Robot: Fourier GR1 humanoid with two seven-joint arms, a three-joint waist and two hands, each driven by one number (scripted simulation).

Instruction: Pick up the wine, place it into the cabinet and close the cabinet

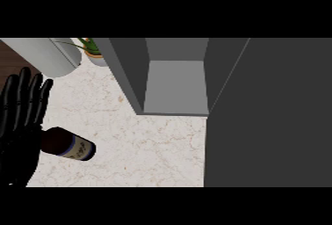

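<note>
The wine bottle [70,146] stands upright on the marble counter [142,145], a dark body with a white and blue label, at the lower left. My left hand [19,127] shows at the view's left edge, open with fingers straight and pointing up. Its palm is right beside the bottle's dark end, which it partly hides. The cabinet [175,85] stands open at the top centre, with a bare grey floor inside. Its dark door [272,114] is swung out and fills the right side. My right hand does not show.
A grey cylinder-shaped object [47,55] lies at the top left. A potted plant [92,49] stands next to it, just left of the cabinet's side wall [126,74]. Bare counter lies between the bottle and the cabinet's front edge.
</note>
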